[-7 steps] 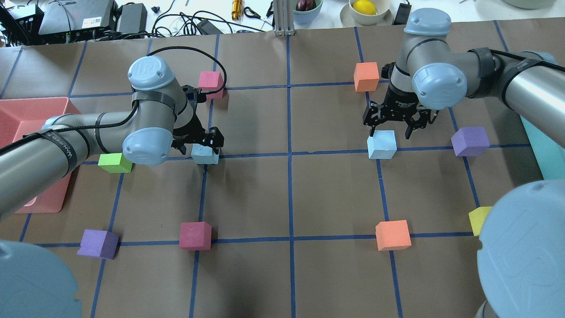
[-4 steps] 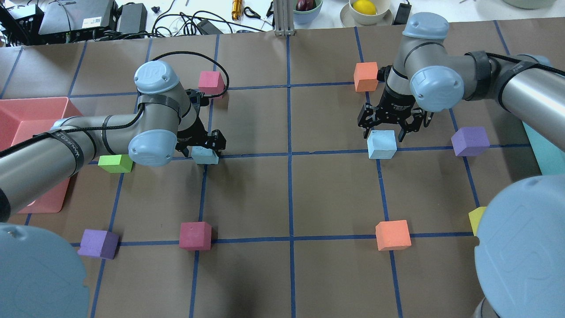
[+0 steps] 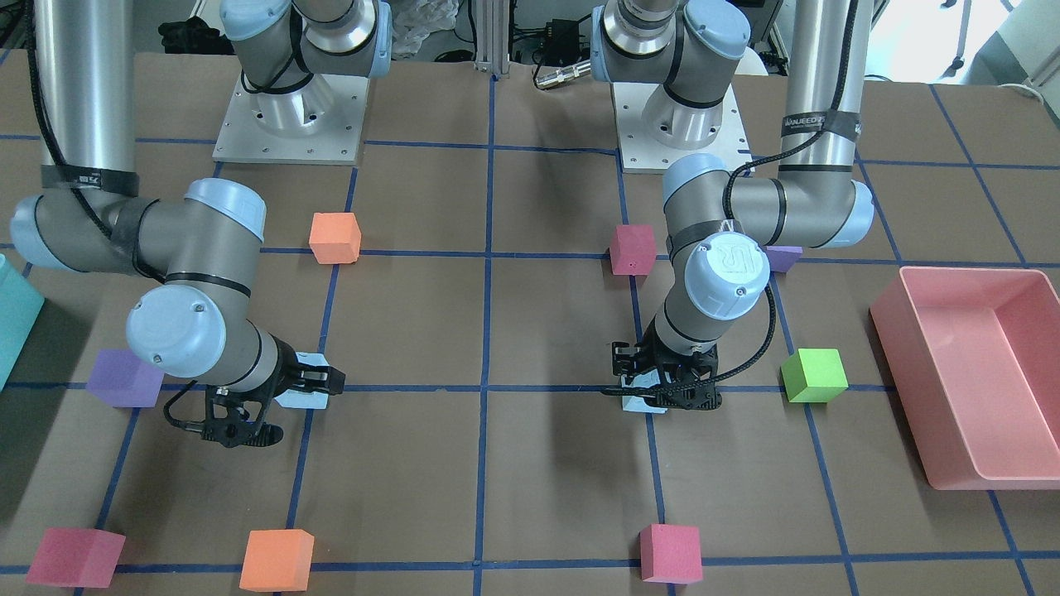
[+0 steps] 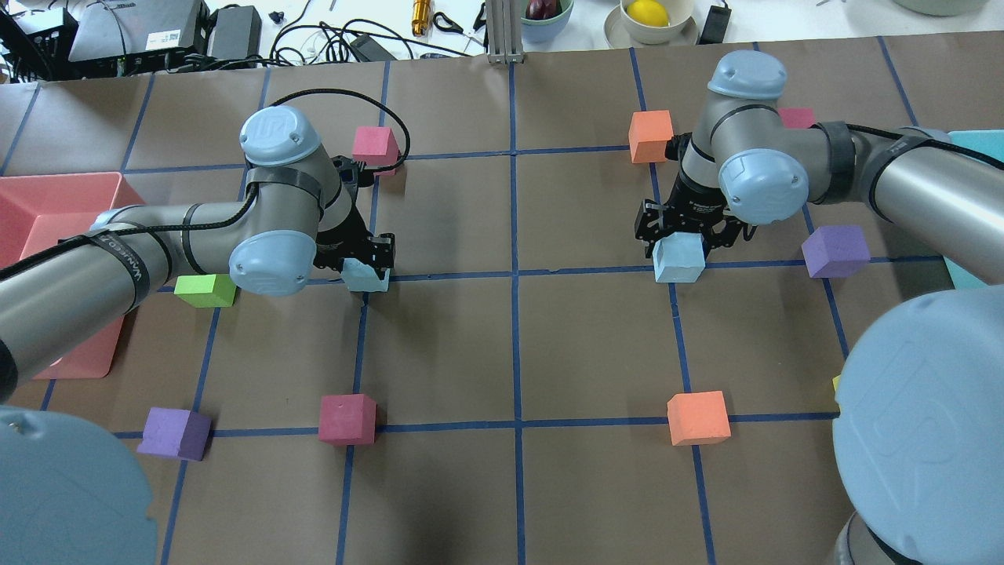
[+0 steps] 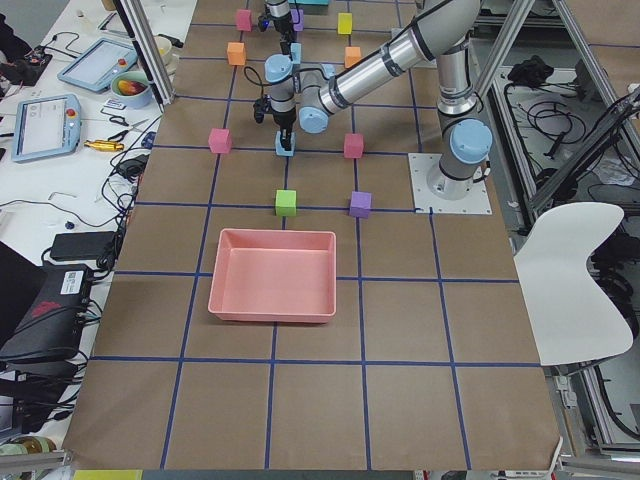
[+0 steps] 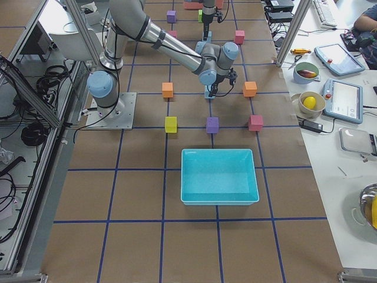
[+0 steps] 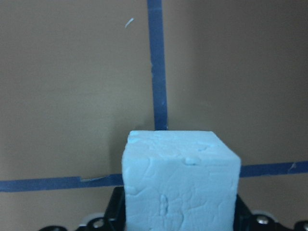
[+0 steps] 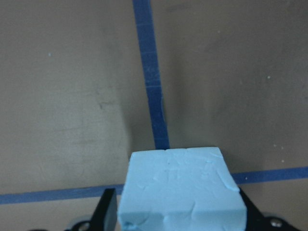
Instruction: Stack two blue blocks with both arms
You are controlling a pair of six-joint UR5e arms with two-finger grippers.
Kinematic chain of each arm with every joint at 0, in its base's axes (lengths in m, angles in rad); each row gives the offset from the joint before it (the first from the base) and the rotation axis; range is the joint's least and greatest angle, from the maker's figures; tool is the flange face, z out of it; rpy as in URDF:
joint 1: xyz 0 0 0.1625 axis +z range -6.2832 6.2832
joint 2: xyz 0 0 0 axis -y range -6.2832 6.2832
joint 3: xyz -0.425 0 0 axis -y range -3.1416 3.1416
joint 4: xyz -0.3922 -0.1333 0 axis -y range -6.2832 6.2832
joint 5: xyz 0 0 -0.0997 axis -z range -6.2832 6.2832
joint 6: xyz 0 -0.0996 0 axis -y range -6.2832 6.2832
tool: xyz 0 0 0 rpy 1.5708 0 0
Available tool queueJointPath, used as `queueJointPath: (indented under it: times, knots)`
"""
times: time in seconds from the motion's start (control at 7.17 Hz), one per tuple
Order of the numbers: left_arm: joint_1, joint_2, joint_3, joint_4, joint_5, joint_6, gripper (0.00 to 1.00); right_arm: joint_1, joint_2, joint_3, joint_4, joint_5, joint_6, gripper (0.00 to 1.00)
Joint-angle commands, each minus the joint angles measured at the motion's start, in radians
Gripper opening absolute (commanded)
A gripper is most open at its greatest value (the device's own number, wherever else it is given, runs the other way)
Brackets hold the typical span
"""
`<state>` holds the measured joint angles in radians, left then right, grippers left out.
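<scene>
One pale blue block (image 4: 365,279) sits on a tape crossing left of centre. My left gripper (image 4: 364,267) is down over it and closing on its sides. The left wrist view shows this block (image 7: 180,183) filling the space between the jaws. The other blue block (image 4: 679,260) sits right of centre. My right gripper (image 4: 679,243) is lowered around it with the jaws still open on both sides, as the right wrist view (image 8: 180,190) shows. Both blocks rest on the table, far apart. In the front view the left gripper (image 3: 662,396) and right gripper (image 3: 302,385) stand low over their blocks.
A green cube (image 4: 205,289) and a pink bin (image 4: 70,184) lie by the left arm. A purple cube (image 4: 835,251), an orange cube (image 4: 651,135) and a teal bin (image 4: 973,275) lie near the right arm. More cubes line the near row.
My right gripper has come down from above its blue block to around it, and its jaws have begun to close. The left gripper has stayed on its block, barely moving.
</scene>
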<state>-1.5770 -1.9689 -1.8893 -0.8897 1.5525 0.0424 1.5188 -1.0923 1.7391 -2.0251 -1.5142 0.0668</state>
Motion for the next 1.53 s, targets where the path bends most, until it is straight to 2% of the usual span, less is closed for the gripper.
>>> queueJointPath:
  times: [0.0, 0.28, 0.42, 0.56, 0.98, 1.4]
  knots:
    - [0.002, 0.004, 0.004, 0.0, 0.0, -0.001, 0.0, 0.0, -0.006, 0.01, -0.018, -0.036, 0.001, 0.0]
    - [0.002, 0.004, 0.012, 0.0, -0.002, 0.002, 0.0, 0.006, -0.04, -0.044, -0.001, -0.021, 0.018, 0.0]
    - [0.003, 0.013, 0.027, -0.003, -0.002, 0.007, 0.0, 0.032, -0.037, -0.114, 0.056, -0.018, 0.063, 0.0]
    - [0.003, 0.012, 0.039, -0.011, -0.002, 0.007, 0.0, 0.091, -0.023, -0.186, 0.068, -0.008, 0.112, 0.0]
    - [0.006, 0.016, 0.039, -0.012, 0.0, 0.016, 0.0, 0.28, 0.125, -0.367, 0.06, 0.002, 0.336, 0.0]
    - [0.014, 0.019, 0.064, -0.018, 0.006, 0.017, 0.0, 0.354, 0.189, -0.38, 0.054, 0.002, 0.413, 0.0]
